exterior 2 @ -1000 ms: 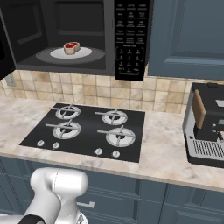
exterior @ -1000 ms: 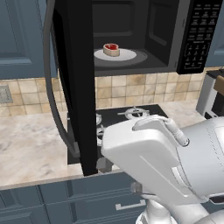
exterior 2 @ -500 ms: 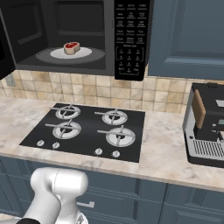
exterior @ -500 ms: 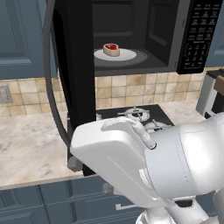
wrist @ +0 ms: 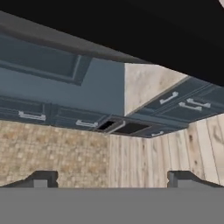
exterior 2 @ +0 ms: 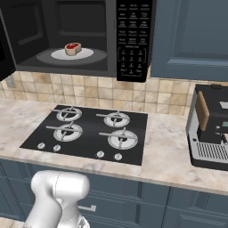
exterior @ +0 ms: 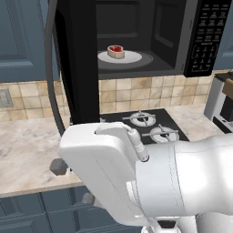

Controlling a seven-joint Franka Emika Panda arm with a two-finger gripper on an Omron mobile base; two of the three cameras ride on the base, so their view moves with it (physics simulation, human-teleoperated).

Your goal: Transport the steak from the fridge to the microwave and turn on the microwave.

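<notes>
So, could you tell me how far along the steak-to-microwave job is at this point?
Done: the steak sits on the white plate inside the microwave. In hand: nothing; in the hand view the pincer is open and empty, its fingertips set wide apart. Left: the microwave door stands open, so it needs shutting, then a press on the keypad to start it.

Glossy white rounded arm (exterior: pixel 136 182) casing, with small dark end effector (wrist: pixel 111 179) tips.
</notes>
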